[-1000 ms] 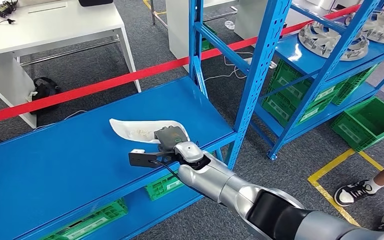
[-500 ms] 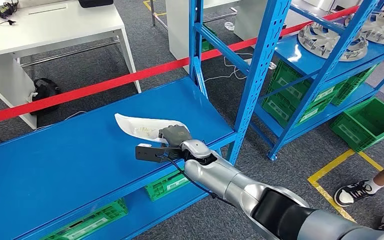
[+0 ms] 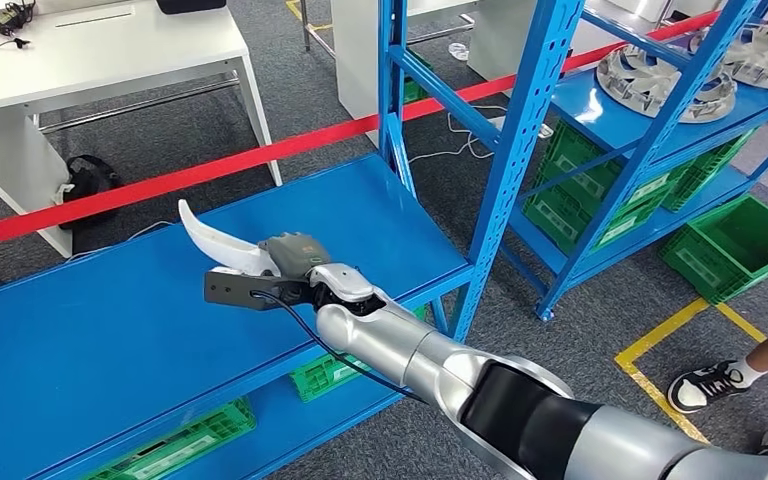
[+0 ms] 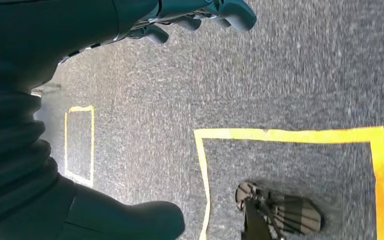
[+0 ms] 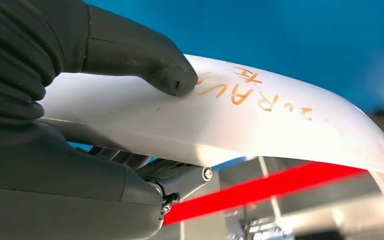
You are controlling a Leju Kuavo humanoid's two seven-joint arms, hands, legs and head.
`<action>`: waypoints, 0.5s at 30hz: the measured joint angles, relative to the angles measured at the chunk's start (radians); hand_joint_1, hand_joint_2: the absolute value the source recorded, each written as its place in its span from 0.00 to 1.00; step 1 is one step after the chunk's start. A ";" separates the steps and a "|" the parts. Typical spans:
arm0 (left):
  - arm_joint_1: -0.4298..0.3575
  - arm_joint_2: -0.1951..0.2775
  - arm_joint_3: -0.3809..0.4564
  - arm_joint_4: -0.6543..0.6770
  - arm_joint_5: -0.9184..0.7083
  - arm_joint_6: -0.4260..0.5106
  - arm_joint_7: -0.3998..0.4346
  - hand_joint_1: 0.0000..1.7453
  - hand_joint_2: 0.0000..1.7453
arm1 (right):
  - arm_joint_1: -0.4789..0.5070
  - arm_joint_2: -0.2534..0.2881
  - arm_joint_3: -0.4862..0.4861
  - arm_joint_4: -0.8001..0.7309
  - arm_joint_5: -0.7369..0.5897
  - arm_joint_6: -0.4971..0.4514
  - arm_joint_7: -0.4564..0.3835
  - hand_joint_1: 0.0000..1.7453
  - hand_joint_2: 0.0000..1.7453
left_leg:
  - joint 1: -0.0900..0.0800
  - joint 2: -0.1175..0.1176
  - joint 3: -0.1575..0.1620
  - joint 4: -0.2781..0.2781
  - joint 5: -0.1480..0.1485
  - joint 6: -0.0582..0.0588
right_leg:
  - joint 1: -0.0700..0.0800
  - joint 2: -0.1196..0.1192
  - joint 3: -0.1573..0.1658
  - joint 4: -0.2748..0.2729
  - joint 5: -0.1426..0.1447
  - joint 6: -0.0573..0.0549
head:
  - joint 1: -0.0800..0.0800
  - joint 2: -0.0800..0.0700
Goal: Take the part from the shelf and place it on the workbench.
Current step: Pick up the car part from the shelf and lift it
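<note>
While the shelf (image 3: 110,330) lies just under our fingers, we judge the lifting step to be in hand: our right hand (image 3: 295,262) grips the part (image 3: 215,243), a curved white panel tilted up on edge, its pointed end rising beyond the fingers and the shelf's blue deck below it. The placing is not yet done. The table (image 3: 100,55) stands well beyond the fingers, past the red tape (image 3: 260,155), so we think the next move calls for carrying the part off the shelf and turning toward it with the grip kept firm.

The right wrist view gives what the head view cannot: the thumb (image 5: 145,55) pressed on the part's white face (image 5: 230,120) beside orange handwriting, with darker fingers (image 5: 130,162) closed beneath it. The left wrist view shows our left hand (image 4: 105,30) over grey carpet with yellow tape (image 4: 290,134), its fingers (image 4: 230,12) loosely curled and holding nothing.
</note>
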 joint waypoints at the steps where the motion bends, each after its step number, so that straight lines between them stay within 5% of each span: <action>1: -0.001 0.000 0.000 0.000 -0.002 0.003 0.002 0.00 1.00 | 0.002 0.000 -0.003 -0.004 -0.002 -0.022 0.000 1.00 1.00 | 0.000 0.000 0.000 0.000 0.000 0.000 | 0.000 0.000 0.000 0.000 0.000 0.000 | 0.000 0.000; 8: -0.018 -0.001 0.000 0.000 -0.019 0.007 0.004 0.00 1.00 | 0.056 -0.021 -0.056 -0.203 0.009 -0.120 -0.015 1.00 1.00 | 0.000 0.001 -0.001 0.000 -0.001 0.001 | -0.002 0.000 -0.001 -0.001 0.000 0.000 | 0.000 0.000; 15: -0.031 -0.004 0.009 0.000 0.033 0.030 -0.009 0.00 1.00 | 0.041 -0.027 -0.076 -0.504 0.022 -0.047 -0.031 1.00 1.00 | -0.004 0.004 -0.002 0.001 0.001 0.014 | -0.006 0.003 -0.002 -0.006 0.006 0.014 | 0.000 0.000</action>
